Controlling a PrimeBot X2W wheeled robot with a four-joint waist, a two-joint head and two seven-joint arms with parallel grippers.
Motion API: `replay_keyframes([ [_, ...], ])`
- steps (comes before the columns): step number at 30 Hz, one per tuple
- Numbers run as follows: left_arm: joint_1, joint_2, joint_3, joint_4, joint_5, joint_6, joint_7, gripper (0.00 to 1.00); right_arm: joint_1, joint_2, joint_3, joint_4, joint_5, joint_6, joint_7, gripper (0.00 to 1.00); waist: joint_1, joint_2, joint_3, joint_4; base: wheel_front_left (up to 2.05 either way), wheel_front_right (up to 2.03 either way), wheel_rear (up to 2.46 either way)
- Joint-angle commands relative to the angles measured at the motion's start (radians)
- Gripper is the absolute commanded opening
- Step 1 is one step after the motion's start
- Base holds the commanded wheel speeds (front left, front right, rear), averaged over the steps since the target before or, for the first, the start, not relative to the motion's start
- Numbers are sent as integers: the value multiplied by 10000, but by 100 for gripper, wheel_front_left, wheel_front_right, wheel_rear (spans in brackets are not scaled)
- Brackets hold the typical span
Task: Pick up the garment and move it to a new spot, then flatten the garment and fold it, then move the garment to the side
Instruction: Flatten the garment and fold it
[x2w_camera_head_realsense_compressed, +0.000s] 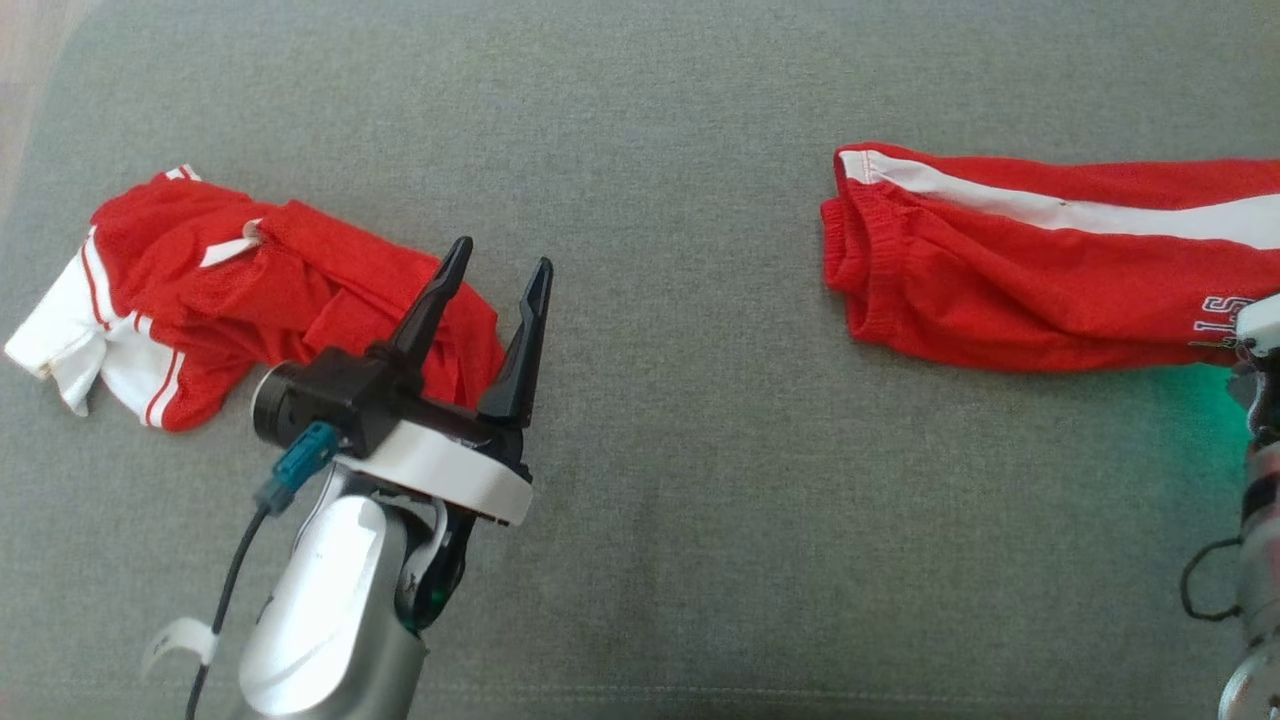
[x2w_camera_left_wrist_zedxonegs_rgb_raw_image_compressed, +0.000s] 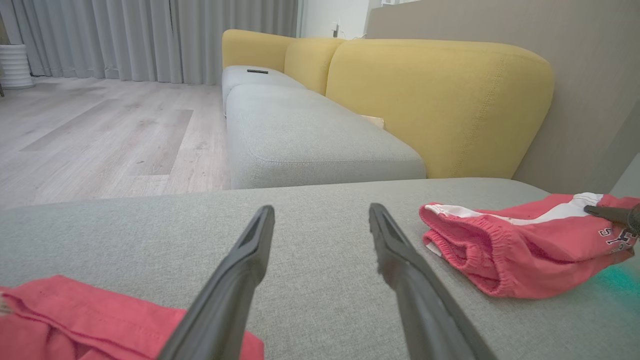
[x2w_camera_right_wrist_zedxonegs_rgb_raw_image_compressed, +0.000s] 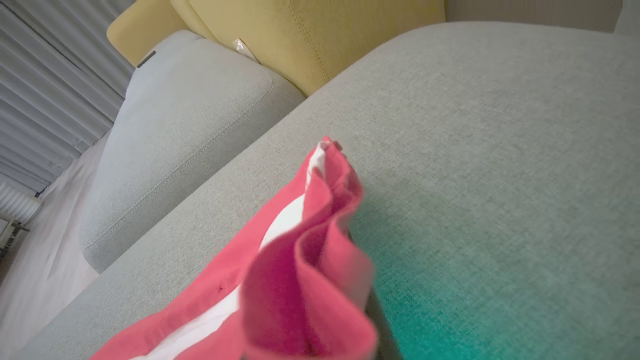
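On the grey sofa cushion, my right pincer is closed on the red shorts at the far right, which lie bunched; my left pincer hangs open by a crumpled red top. Moving, flattening and folding appear to lie ahead.

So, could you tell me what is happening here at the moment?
The robot's right gripper is shut on the red shorts, which lie on a grey sofa cushion. Its left gripper is open, holding nothing, poised by a crumpled red-and-white garment at the cushion's other end.
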Motion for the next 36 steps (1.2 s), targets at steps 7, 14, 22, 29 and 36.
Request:
replay_keyframes([
  [7,-122,84,307,-208,-18,-60,-51,100,-86,321,1036,-602,-103,-9,-488,0,1,0,-262,31,0,0,0],
  [14,58,84,382,-147,-10,-61,-51,100,267,754,2491,-1099,512,-9,-560,0,1,0,-694,89,0,0,0],
  [22,384,84,444,-22,-109,-61,-51,100,1014,1171,5052,-2450,2074,-9,-373,0,1,0,-1077,228,0,0,0],
  [29,543,84,461,-41,-253,-61,-51,100,1535,1165,6614,-3039,2926,-9,-167,0,1,0,-1176,553,0,0,0],
  [36,599,83,446,-49,-287,-61,-51,100,1685,1190,7446,-2798,3082,-9,-162,0,1,0,-1140,816,0,0,0],
])
